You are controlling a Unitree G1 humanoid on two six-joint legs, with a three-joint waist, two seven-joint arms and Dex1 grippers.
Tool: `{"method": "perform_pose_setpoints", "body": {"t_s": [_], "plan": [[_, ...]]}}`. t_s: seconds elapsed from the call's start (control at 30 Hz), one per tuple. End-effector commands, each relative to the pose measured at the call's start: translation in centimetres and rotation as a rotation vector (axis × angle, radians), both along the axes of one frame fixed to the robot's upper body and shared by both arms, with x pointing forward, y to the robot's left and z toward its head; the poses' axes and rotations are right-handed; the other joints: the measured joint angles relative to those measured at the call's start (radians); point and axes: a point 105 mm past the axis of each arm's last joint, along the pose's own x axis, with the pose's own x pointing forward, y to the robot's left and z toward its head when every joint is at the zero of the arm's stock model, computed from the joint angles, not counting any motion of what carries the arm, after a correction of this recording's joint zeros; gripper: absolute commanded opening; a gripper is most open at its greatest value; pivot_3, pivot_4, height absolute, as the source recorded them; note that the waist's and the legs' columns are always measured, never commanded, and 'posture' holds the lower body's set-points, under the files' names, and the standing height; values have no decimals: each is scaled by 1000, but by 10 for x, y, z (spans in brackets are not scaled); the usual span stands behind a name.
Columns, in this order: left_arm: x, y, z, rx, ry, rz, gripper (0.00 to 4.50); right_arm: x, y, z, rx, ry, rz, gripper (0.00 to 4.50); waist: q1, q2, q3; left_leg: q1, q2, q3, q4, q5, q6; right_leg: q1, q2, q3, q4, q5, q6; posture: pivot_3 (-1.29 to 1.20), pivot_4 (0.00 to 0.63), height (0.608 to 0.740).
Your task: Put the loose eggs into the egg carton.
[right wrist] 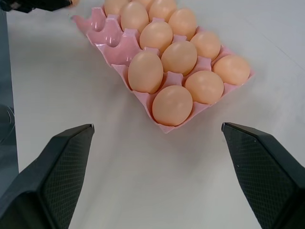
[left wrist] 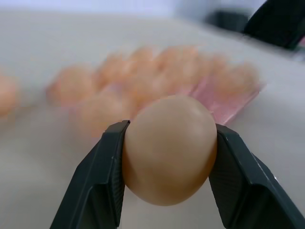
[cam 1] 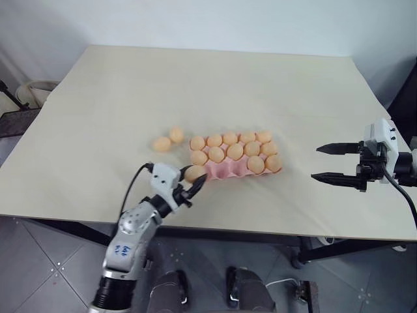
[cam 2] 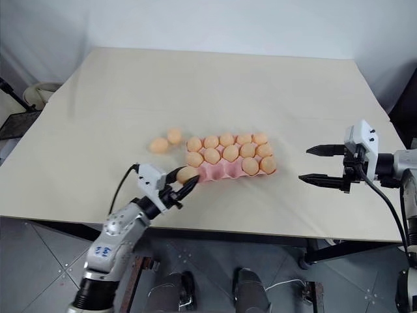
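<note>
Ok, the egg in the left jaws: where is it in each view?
Left eye: held egg at the egg carton's near-left corner.
Right eye: same egg, same corner.
Left wrist: egg centre, clamped.
Right wrist: too little to tell.
Shared landmark: the egg carton.

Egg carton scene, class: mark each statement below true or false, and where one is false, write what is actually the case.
1. The left gripper has its jaws shut on an egg. True.
2. The right gripper is holding an egg. False: its jaws stand open and empty, to the right of the egg carton.
3. Two loose eggs lie on the table to the left of the carton. True.
4. The carton has a closed lid. False: it is an open pink tray with its eggs showing.
5. Every cup in the carton is filled. False: the right wrist view shows empty cups in the near row.
</note>
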Motion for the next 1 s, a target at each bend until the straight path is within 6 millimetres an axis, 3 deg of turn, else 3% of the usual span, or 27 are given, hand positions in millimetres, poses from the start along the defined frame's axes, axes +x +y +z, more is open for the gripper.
{"method": "perform_pose_setpoints", "body": {"t_s": [0.03, 0.27, 0.57, 0.83, 1.0], "plan": [[-3, -22, 25, 37, -131, -53, 2318, -4, -5, 14, 8, -62, -14, 4500, -1, 0, 0, 0, 0, 0, 0, 0, 0, 0, 0, 0, 0, 0, 0, 0, 150, 740], [7, -57, 25, 104, -99, -134, 2318, -16, -13, 18, 31, -68, 8, 4500, -1, 0, 0, 0, -3, -1, 1, 0, 3, 1, -1, 1, -1, 0, 1, 0, 150, 740], [29, -68, 23, 164, -70, -108, 2318, -22, -19, 13, 30, -72, -46, 4500, -1, 0, 0, -2, -3, -3, 7, -2, 6, 2, -1, 0, -1, 0, 0, 0, 150, 740], [34, -79, 20, 190, -68, -142, 2318, -26, -20, 10, 32, -77, -76, 4500, -2, 1, 0, -4, -4, -3, 9, -3, 8, 2, -2, 0, -2, 0, 0, 0, 150, 740], [37, -79, 22, 194, -72, -130, 3664, -27, -20, 9, 32, -79, -87, 4500, -1, 1, 0, -5, -4, -3, 9, -3, 8, 2, -2, 0, -2, 0, 0, 0, 150, 740]]}}
